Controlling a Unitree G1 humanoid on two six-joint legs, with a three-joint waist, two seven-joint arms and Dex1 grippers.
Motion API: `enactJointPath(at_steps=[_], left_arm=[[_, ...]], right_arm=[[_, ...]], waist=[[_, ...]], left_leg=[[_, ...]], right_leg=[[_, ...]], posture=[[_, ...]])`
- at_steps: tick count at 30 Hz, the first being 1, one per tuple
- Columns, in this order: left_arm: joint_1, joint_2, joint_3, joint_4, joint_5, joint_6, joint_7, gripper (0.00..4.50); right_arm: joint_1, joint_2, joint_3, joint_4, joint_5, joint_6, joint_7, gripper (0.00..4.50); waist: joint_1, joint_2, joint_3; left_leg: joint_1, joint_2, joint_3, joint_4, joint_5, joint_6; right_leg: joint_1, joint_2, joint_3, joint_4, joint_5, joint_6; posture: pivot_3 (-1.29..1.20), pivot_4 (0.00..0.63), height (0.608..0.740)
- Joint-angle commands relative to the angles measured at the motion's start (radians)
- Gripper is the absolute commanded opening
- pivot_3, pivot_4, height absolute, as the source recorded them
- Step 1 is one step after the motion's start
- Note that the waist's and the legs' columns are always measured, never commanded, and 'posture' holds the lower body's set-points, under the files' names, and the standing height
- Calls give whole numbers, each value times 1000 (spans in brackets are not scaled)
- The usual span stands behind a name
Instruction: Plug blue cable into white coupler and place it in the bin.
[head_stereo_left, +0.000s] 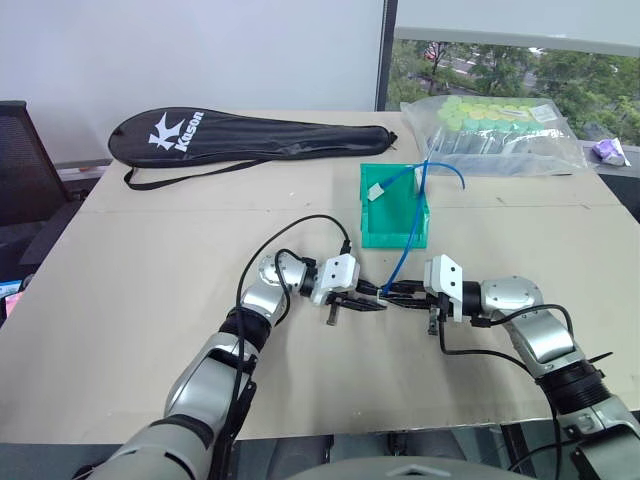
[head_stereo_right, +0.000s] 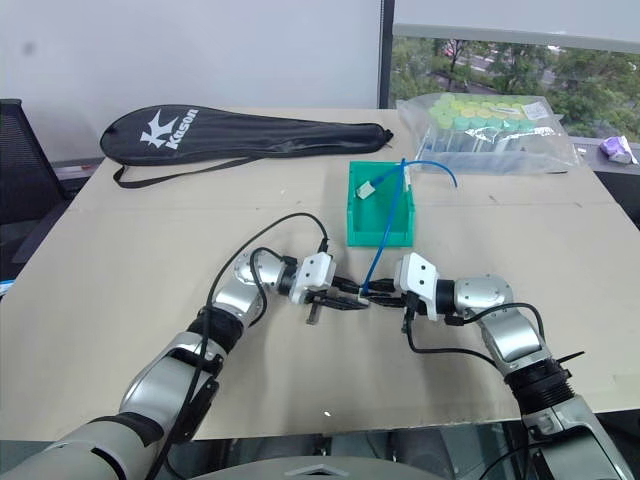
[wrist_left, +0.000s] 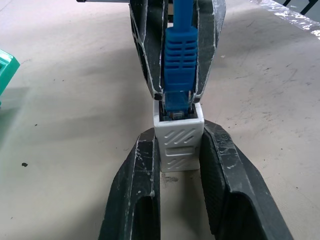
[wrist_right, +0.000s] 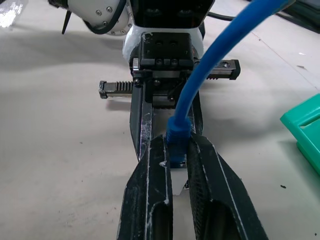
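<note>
Over tan table | left jaws clamp ribbed white coupler (wrist_left: 178, 142) | right jaws pinch blue cable (wrist_left: 178, 60) (ridged boot)

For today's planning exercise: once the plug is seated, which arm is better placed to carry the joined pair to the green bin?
Probably the right. The right gripper clamps the blue cable at its plug and sits nearer the bin; the left gripper holds the white coupler.

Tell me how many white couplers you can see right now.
3: one white coupler held in the left gripper with the blue cable plugged in, and two more white couplers in the green bin. Others may be hidden.
</note>
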Motion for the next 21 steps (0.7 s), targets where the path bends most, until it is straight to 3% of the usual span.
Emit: enactJointPath(at_steps=[1, 7, 13, 19, 21], left_arm=[[25, -9, -26, -8, 39, 5, -7, 490], [30, -11, -18, -11, 43, 1, 14, 490], [35, -20, -2, -53, 13, 68, 7, 490], [67, 5, 6, -108, 39, 99, 61, 3194], [105, 24, 15, -198, 8, 157, 56, 3194]], right_arm=[[28, 30, -18, -10, 50, 31, 1, 0], [-17, 30, -93, -171, 161, 122, -3, 0], [-20, 15, -82, -153, 117, 114, 13, 0], [-28, 24, -82, -145, 98, 103, 0, 0], [-32, 24, -89, -150, 101, 106, -6, 0]], waist=[[-3, 3, 2], [0, 8, 8], [7, 9, 14], [10, 12, 15], [9, 12, 15]], left_leg=[[-1, 0, 0, 0, 0, 0], [-8, -2, 1, 0, 0, 0], [-11, -4, 2, 0, 0, 0], [-15, -5, 1, 0, 0, 0], [-17, -5, 1, 1, 0, 0]], right_leg=[[0, 0, 0, 0, 0, 0], [-6, -3, 1, 0, 0, 0], [-8, -4, 1, -2, 0, 0], [-13, -3, 1, -1, 0, 1], [-14, -3, 0, -1, 2, 3]], posture=[[0, 150, 740], [0, 150, 740], [0, 150, 740], [0, 150, 740], [0, 150, 740]])
